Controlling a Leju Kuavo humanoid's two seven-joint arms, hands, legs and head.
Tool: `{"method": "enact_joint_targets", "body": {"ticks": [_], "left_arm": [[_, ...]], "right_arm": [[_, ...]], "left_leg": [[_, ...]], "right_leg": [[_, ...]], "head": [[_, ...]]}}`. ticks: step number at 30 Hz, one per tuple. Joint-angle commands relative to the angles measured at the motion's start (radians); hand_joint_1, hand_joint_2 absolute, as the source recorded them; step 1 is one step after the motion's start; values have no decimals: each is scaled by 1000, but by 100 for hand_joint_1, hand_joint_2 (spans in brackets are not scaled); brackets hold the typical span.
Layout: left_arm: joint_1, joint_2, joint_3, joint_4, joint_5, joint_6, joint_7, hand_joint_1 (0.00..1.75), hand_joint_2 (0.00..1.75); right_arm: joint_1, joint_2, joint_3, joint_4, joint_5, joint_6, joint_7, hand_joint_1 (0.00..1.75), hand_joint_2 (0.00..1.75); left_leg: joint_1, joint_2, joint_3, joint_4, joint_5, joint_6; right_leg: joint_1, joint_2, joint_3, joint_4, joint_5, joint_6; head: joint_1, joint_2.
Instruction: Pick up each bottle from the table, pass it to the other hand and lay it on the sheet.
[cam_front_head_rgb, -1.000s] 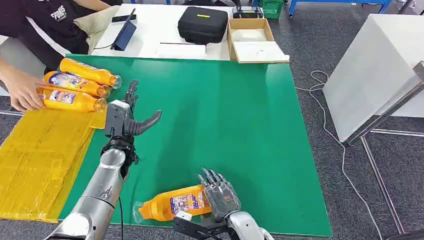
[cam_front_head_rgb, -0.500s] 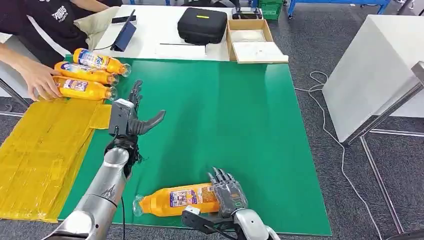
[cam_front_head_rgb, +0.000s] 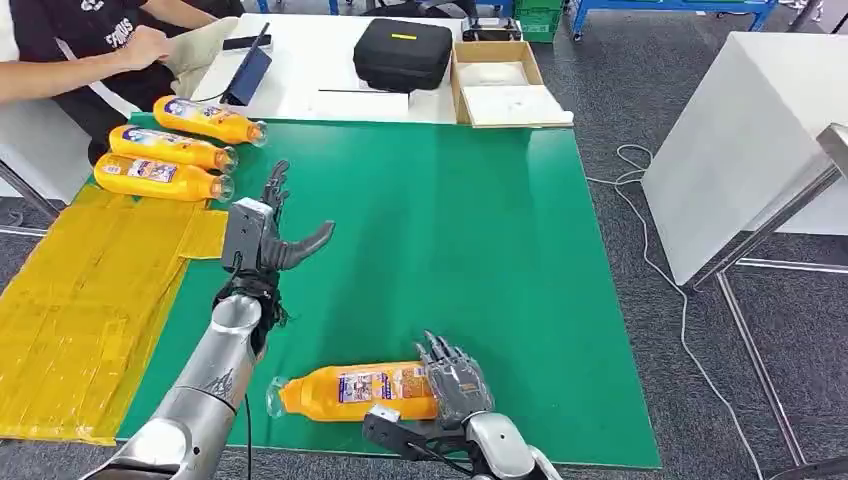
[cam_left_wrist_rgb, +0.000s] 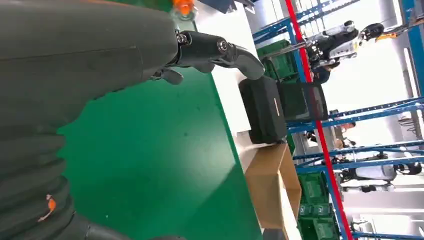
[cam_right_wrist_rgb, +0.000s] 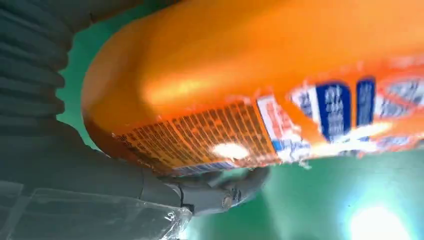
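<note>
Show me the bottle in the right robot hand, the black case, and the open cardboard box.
Bottle (cam_front_head_rgb: 355, 391), head view, on its label.
Right robot hand (cam_front_head_rgb: 455, 382), head view, middle of the hand.
Black case (cam_front_head_rgb: 404, 52), head view, its top.
Cardboard box (cam_front_head_rgb: 463, 88), head view, left wall.

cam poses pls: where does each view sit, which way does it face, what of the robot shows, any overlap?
Head: high on the body, facing forward and down at the green table mat; both silver arms, left hand and right hand show.
Left wrist: behind the left hand, facing across the mat to the black zipped case.
Right wrist: behind the right hand, against the orange plastic bottle.
Shared: head and right wrist, bottle; head and left wrist, case.
</note>
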Motion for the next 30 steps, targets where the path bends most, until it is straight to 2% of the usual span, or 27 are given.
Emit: {"method": "enact_joint_targets", "body": {"ticks": [1, 3, 5, 6, 12, 17, 19, 21, 28, 30], "left_arm": [[-13, 17, 4, 61, 16, 3, -8, 0, 175], [-12, 18, 5, 60, 16, 3, -8, 0, 175], [-6, 18, 8, 53, 18, 4, -9, 0, 175], [-3, 18, 11, 49, 19, 4, -8, 0, 175], [10, 20, 25, 29, 17, -2, -5, 0, 175], [17, 21, 31, 21, 14, -4, -4, 0, 175], [27, 25, 37, 7, 17, -4, -5, 0, 175], [34, 30, 42, -3, 18, -8, -5, 0, 175], [34, 29, 42, -4, 18, -9, -5, 0, 175], [37, 29, 50, -13, 24, -8, -9, 0, 175]], "right_arm": [[14, 2, -36, 154, -7, -28, -33, 140, 175], [15, 1, -37, 154, -8, -30, -33, 141, 175], [20, -1, -40, 152, -9, -36, -35, 148, 175], [23, -1, -43, 151, -9, -40, -35, 157, 175], [32, 4, -69, 142, 2, -75, -27, 171, 175], [47, -5, -100, 118, -11, -128, -36, 175, 175], [60, -5, -150, 63, -22, -216, -33, 175, 175], [66, -3, -195, 12, -44, -226, -43, 175, 175], [70, -3, -200, 2, -48, -217, -46, 175, 175], [77, 14, -249, -20, -54, -269, -57, 175, 175]], "left_leg": [[0, -2, 2, -2, 1, -2], [1, -2, 2, -2, 2, -2], [2, -2, 2, -2, 2, -3], [2, -2, 2, -1, 2, -2], [2, -3, 2, -2, 3, -3], [2, -3, 2, -2, 3, -3], [2, -4, 1, -1, 3, -3], [2, -4, 0, -1, 3, -3], [2, -3, -2, 0, 3, -3], [2, -3, -2, -1, 3, -2]], "right_leg": [[1, -2, 2, -1, 1, -1], [2, -2, 2, -2, 2, -2], [2, -2, 2, -2, 2, -3], [2, -2, 3, -1, 2, -3], [2, -3, 3, -2, 2, -2], [2, -4, 3, -1, 2, -2], [2, -4, 3, -1, 2, -2], [2, -4, 2, -1, 2, -2], [2, -3, 0, 0, 2, -2], [2, -3, 0, 0, 2, -2]], "head": [[0, 0], [0, 0], [0, 0], [0, 0], [0, 0], [0, 0], [0, 0], [0, 0], [0, 0], [0, 0]]}}
